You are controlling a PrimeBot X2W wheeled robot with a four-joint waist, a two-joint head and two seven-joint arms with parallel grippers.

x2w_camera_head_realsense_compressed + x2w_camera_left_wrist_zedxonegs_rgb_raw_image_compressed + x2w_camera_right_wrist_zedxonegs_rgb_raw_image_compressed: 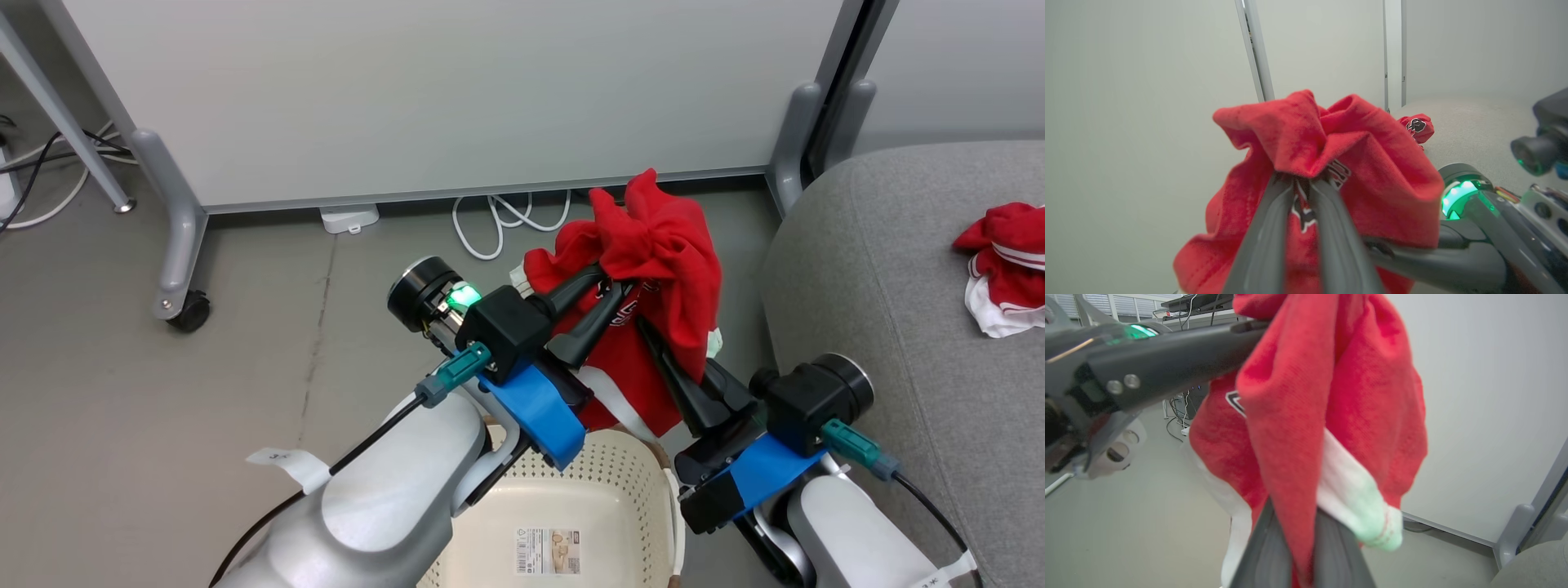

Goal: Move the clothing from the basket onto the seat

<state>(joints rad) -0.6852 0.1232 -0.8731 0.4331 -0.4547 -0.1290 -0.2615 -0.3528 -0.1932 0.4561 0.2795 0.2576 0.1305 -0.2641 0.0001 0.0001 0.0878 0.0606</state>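
Left forearm [392, 506] is being held over the cream basket [608, 482]. Red jersey [661, 253] is being pinched in the air above the basket from both sides: left fingers [575, 286] clamped narrow on its bunched top, right fingers [669, 367] closed on a lower fold beside the white trim. A second red-and-white piece [1004, 261] is being carried by the grey seat [882, 269], well apart from the jersey.

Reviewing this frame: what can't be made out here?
- Lettering on the red garment: head and left wrist views, folds and left gripper cover it.
- The basket: head view, bottom edge and left forearm cut it off.
- The sticker print: head view, too small.
- Clothing pile on the seat: head view, right edge crops it.
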